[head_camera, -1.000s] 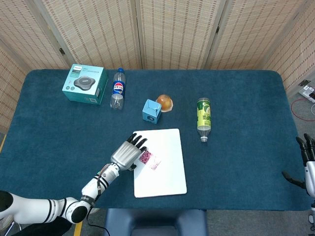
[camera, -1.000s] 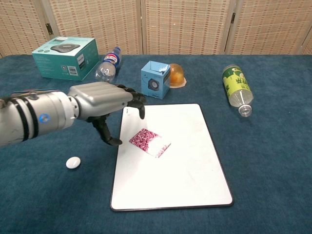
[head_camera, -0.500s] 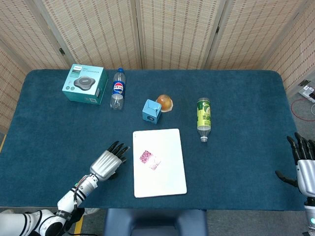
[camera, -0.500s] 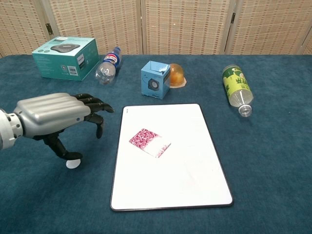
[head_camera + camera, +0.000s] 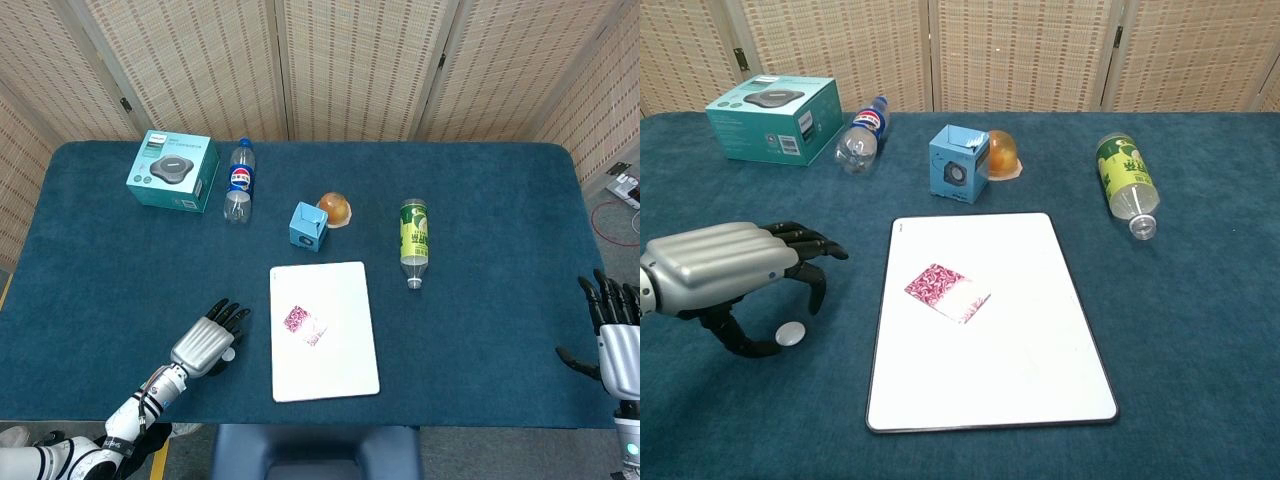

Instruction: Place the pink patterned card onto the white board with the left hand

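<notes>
Pink patterned card (image 5: 946, 291) lies flat on the white rectangular board (image 5: 1040, 360), in its left half, nearer the far edge. Over the last second the left hand (image 5: 735, 270), already clear of it, pulled back off the board toward the table's near-left corner; it now is low at the table, empty, thumb and fingers loosely spread around a small white disc (image 5: 790, 334). Placement looks done. Right hand (image 5: 618, 340) idles at the table's right edge, fingers apart, holding nothing.

Labels: the clear blue-capped bottle (image 5: 860, 135) carries a Pepsi logo. Print on the green-labelled bottle (image 5: 1124, 180) and teal box (image 5: 775, 118) is too small to read.
</notes>
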Controlling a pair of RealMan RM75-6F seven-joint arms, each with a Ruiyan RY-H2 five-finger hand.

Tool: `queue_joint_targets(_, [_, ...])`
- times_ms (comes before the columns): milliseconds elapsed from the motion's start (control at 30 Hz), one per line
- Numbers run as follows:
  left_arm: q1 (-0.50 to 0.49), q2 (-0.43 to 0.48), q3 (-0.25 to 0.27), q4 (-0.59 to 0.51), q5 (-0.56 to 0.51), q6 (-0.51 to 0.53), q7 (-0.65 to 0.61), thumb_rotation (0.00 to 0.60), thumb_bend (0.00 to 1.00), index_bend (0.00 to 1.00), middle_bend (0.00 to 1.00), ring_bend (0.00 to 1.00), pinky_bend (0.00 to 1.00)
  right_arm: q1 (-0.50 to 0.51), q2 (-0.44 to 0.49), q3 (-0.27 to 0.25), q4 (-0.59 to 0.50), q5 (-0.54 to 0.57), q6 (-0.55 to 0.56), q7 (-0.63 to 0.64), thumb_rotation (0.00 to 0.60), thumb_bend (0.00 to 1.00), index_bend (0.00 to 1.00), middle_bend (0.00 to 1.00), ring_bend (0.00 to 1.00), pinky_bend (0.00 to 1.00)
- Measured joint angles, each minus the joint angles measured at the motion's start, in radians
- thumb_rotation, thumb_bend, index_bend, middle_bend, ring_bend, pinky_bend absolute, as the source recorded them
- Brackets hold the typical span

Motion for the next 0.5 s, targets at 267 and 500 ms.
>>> queue_joint_targets(267, [0.014,-0.018,-0.016,0.028,0.003,-0.023,-0.009,0.6,0.31,0.46,0.11,0.06,0.0,-0.003,0.0,-0.001,-0.001,0.001,0.005,-0.001,0.6,0.02,0.0,0.0,0.0,0.0])
queue_joint_targets(500, [0.023,-0.025,-0.028,0.043,0.008,-0.038,-0.02,0.6,0.32,0.47,0.12,0.07,0.0,-0.002,-0.001,-0.002,-0.001,0.0,0.003,-0.003,0.6,0.02,0.0,0.0,0.0,0.0])
